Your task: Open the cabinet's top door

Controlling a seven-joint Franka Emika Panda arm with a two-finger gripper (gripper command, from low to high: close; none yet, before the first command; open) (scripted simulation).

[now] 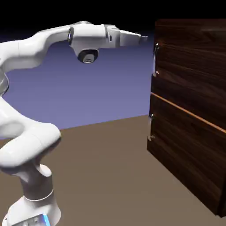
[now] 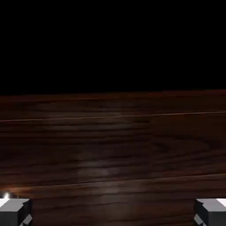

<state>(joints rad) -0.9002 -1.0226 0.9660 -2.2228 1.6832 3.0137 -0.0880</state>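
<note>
We are judging top door rigid, hinged; grabbing slim slippery handle, upper right. Fingers spread, empty.

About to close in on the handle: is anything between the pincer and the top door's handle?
Nothing visible. In the exterior view the open pincer points level at the top door, just short of its silver handle, with only bare backdrop between them. The hand view shows only wood grain ahead.

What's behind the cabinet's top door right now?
Can't tell. The top door sits shut, flush with the cabinet, so its dark wood panel covers the interior. Only its silver handle shows in front; the open gripper hangs short of it.
</note>
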